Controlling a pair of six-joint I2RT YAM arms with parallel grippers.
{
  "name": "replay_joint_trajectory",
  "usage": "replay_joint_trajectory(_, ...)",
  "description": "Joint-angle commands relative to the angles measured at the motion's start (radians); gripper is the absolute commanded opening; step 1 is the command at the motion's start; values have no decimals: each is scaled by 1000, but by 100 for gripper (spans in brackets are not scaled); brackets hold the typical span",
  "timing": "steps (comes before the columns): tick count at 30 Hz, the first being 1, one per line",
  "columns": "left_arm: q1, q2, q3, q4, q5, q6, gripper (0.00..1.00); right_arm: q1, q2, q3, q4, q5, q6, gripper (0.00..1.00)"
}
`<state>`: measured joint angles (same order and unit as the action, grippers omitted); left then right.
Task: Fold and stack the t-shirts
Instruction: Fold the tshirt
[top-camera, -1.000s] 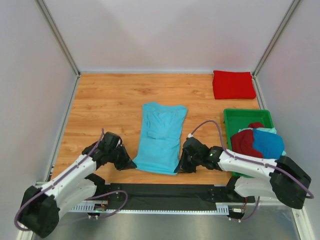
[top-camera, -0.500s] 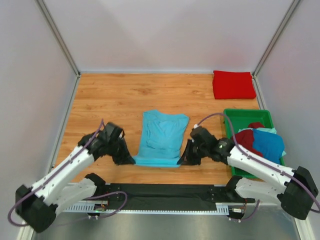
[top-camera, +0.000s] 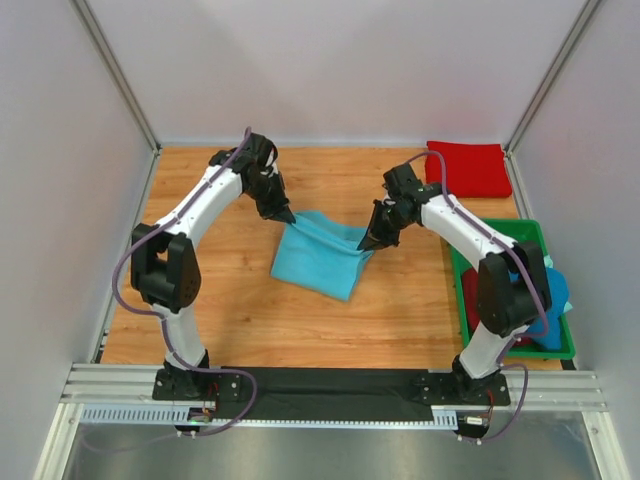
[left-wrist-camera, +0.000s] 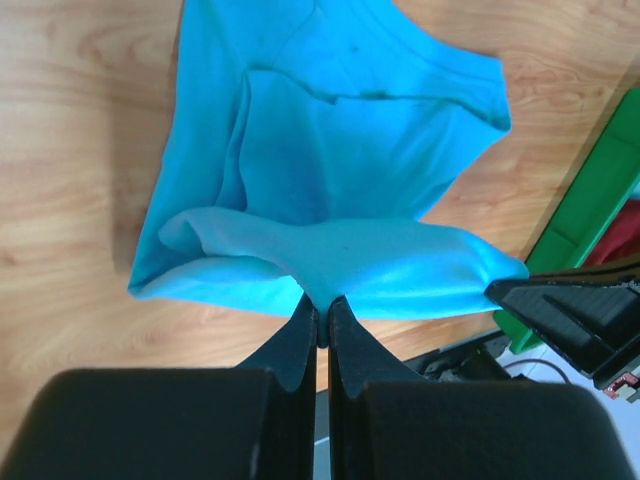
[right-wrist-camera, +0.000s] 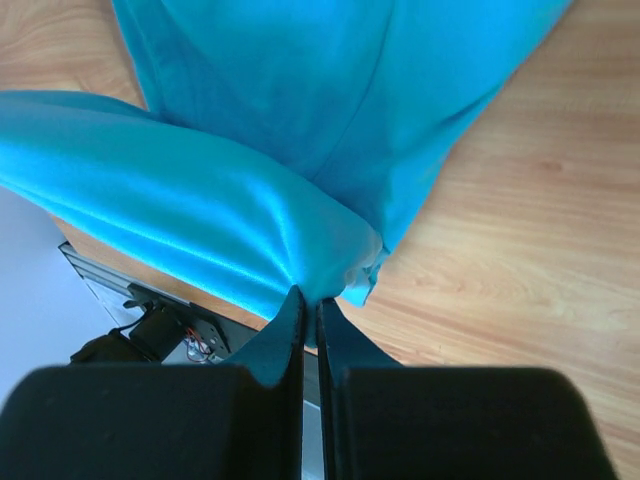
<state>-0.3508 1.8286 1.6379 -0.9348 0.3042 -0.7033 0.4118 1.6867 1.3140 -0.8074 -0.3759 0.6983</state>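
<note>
The light turquoise t-shirt (top-camera: 318, 258) lies mid-table with its hem edge lifted and carried toward the far side. My left gripper (top-camera: 288, 216) is shut on the shirt's left hem corner (left-wrist-camera: 322, 300). My right gripper (top-camera: 364, 244) is shut on the right hem corner (right-wrist-camera: 312, 292). The cloth hangs between them, doubled over the collar half on the wood. A folded bright red t-shirt (top-camera: 467, 168) lies at the far right corner. A dark red t-shirt (top-camera: 470, 290) and a deeper blue t-shirt (top-camera: 552, 292) sit in the green tray (top-camera: 490, 236).
The green tray stands along the right edge, partly behind my right arm; its corner also shows in the left wrist view (left-wrist-camera: 590, 190). The metal frame posts and white walls close in the table. The black base rail (top-camera: 330, 385) runs along the near edge.
Both grippers have carried the shirt's near hem from the front of the table up and toward the far side, folding the shirt over itself. Both arms now reach far out.
</note>
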Motion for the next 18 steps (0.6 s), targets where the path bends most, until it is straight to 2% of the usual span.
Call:
replay_joint_trajectory(1, 27, 69, 131, -48, 61, 88, 0, -33, 59, 116, -78, -44, -80, 0)
replay_joint_trajectory(6, 33, 178, 206, -9, 142, 103, 0, -83, 103, 159, -78, -64, -75, 0)
replay_joint_trajectory(13, 47, 279, 299, 79, 174, 97, 0, -136, 159, 174, -40, -89, -80, 0)
replay_joint_trajectory(17, 61, 388, 411, 83, 181, 100, 0, -178, 270, 234, 0, -93, -100, 1)
replay_joint_trajectory(18, 62, 426, 430, 94, 168, 105, 0, -186, 296, 246, 16, -83, -109, 4)
